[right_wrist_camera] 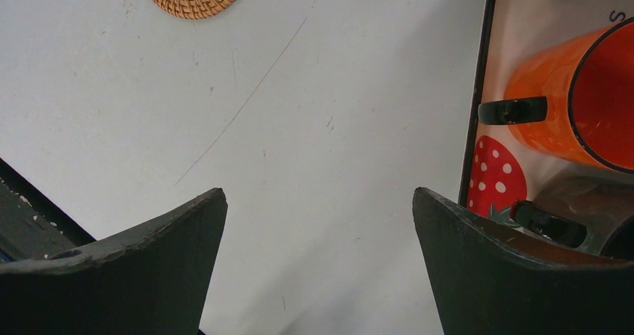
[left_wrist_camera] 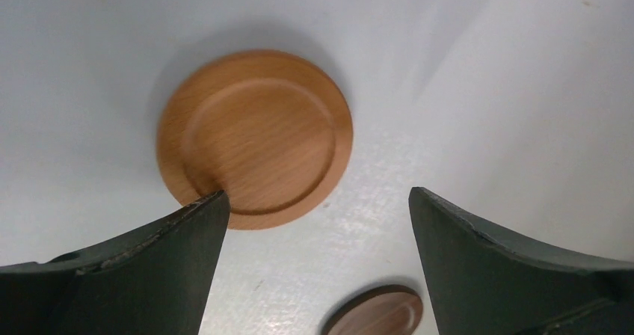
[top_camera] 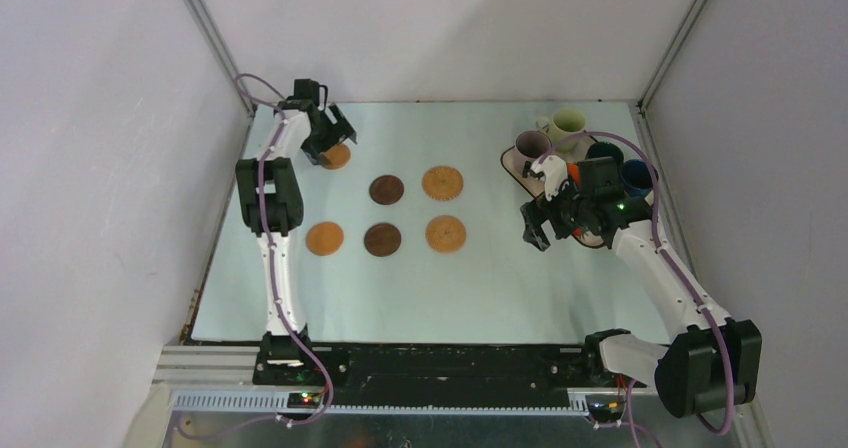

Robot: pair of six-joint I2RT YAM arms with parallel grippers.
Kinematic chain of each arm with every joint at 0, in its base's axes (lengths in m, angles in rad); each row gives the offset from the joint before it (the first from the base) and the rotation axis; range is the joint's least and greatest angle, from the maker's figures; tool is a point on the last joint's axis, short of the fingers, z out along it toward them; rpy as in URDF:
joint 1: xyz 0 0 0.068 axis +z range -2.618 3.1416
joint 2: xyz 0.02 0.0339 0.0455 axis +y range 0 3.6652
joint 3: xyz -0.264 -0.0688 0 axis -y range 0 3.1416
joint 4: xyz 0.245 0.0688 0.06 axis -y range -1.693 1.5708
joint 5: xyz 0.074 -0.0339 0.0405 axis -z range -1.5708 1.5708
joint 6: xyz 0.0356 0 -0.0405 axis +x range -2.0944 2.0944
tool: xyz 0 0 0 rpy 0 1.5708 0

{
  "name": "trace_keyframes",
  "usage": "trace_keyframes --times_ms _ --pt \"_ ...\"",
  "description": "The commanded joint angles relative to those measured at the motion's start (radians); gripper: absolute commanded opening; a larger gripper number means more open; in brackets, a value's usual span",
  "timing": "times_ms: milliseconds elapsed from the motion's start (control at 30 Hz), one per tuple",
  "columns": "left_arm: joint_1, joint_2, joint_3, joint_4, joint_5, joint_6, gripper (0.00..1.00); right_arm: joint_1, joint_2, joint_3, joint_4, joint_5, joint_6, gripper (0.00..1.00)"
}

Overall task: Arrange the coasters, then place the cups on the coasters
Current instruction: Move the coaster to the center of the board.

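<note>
Strawberry-print tray (right_wrist_camera: 514, 28) at tabletop (top_camera: 480, 288) right edge holding the cups (top_camera: 568, 124), six coasters (top_camera: 386, 189) laid out, left claw (left_wrist_camera: 317, 200) and right claw (right_wrist_camera: 318, 194) both released

1. The pale worktop (top_camera: 480, 278) shows fine scratches.
2. Far row, left to right: far tan coaster (top_camera: 341, 158), far dark coaster (top_camera: 386, 189), far woven coaster (top_camera: 442, 182).
3. Near row: near tan coaster (top_camera: 324, 238), near dark coaster (top_camera: 382, 239), near woven coaster (top_camera: 445, 233).
4. A strawberry-print tray (top_camera: 511, 164) lies at the far right.

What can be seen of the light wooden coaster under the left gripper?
The light wooden coaster is a round disc of orange-brown wood with visible grain and a low raised rim. It lies flat on the table, toward its far left corner, with no cup on it. The left gripper hangs open over it.
</note>
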Motion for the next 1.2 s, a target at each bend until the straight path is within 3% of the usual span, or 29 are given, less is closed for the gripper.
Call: trace_keyframes --times_ms 0,267,633,1000,1167 --pt "0.014 -0.035 -0.036 -0.095 -0.172 -0.004 1.00 -0.002 -0.006 0.000 0.029 0.008 -0.010 1.00" --pt "0.025 -0.077 -0.121 -0.106 -0.135 0.074 1.00 -0.002 -0.014 0.000 0.029 0.002 -0.008 1.00" --pt "0.032 -0.065 -0.025 -0.260 -0.194 0.237 1.00 -0.004 -0.021 0.000 0.029 0.002 -0.007 1.00" --pt "0.033 -0.062 -0.053 -0.322 -0.176 0.351 1.00 -0.005 -0.033 0.000 0.029 -0.006 -0.005 1.00" --pt "0.034 -0.100 -0.056 -0.296 -0.082 0.387 1.00 -0.009 -0.041 0.000 0.028 -0.014 -0.003 1.00"
